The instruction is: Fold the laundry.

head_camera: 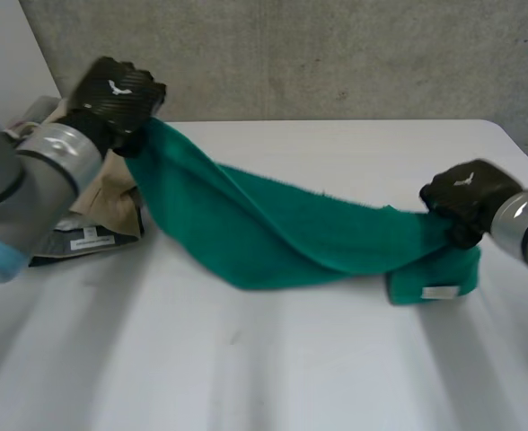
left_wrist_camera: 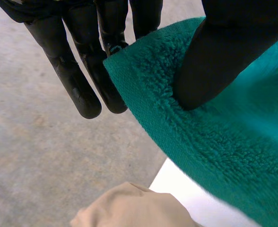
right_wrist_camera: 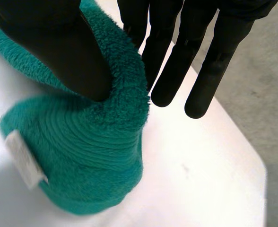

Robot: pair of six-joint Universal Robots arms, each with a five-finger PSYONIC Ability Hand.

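We're watching a teal-green towel (head_camera: pixel 282 233), thick and fuzzy with a looped pile and a flat stitched hem. It's stretching in a long, sagging band from one hand to the other. The left hand (head_camera: pixel 116 94) is holding one end up high. The cloth is draping down from it, and its low middle is hanging above the smooth white table (head_camera: pixel 291 377).

In the left wrist view the thumb (left_wrist_camera: pixel 214 61) is pressing into the pile just beside a hemmed corner, pinching it against straight fingers (left_wrist_camera: pixel 82 80). Those fingers are lying close together, and some are poking out past the towel's edge.

The right hand (head_camera: pixel 466 193) is held lower, but still clear of the tabletop. Its thumb is digging into the plush while its long fingers are running straight down the far side, so the towel is clamped between them. Below that hand the towel's end is hanging in a rounded, ribbed-looking fold above the table, with a small white label (right_wrist_camera: pixel 23 158) at its edge.

The left arm is reaching forward and up, and the right arm is coming in lower from the side.

Under the left hand, crumpled beige cloth (head_camera: pixel 111 193) is lying on a folded grey garment (head_camera: pixel 80 238). A rough grey concrete wall (head_camera: pixel 336 54) is rising behind the table.
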